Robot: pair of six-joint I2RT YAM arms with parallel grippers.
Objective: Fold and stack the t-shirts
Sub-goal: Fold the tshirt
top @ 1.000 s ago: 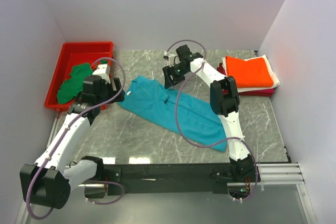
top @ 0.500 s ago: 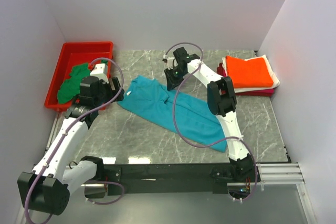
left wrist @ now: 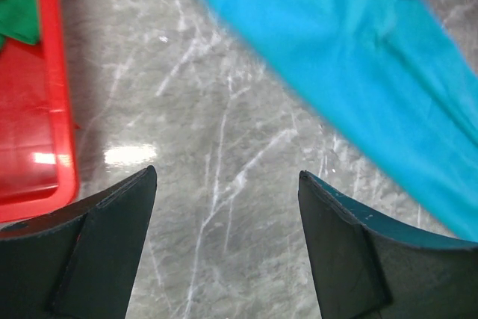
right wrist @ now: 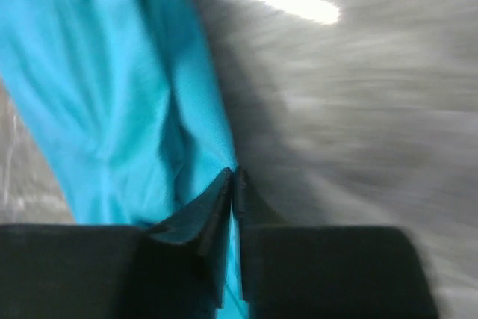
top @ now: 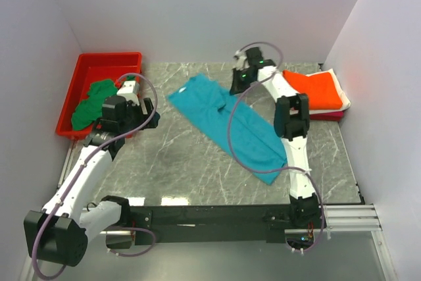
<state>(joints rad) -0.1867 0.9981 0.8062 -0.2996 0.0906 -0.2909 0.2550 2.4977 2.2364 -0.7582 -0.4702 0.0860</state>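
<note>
— While the left gripper [left wrist: 228,181] hangs well above the table [top: 177,162] w/ fingers spread and nothing in them, who's got the shirt?
— Right gripper [right wrist: 233,175], far side. Its jaws are pressed together on one edge of the teal t-shirt [top: 230,123], pinching a thin fold of cloth. Shirt lies stretched diagonally across mid-table, one end toward the back, other toward the right arm's base.
— Tips for straightening it?
— Imo hold the pinch low so the cloth slides flat vs. bunching. Pull along the shirt's length, not across, or it twists. Left should take the opposite edge, b/c a one-point pull leaves creases. Get it flat & square before any fold.
— Risk?
— Thin pinch could slip.
— Containers?
— Just one: red bin [top: 105,56], back-left, beside the left arm. Dark green t-shirt [top: 92,100] sits crumpled inside, unfolded. The back-right stack is on bare table, no container: orange t-shirt [top: 316,89] on top, white t-shirt [top: 343,100] and magenta t-shirt [top: 323,117] under it, only their edges showing.
</note>
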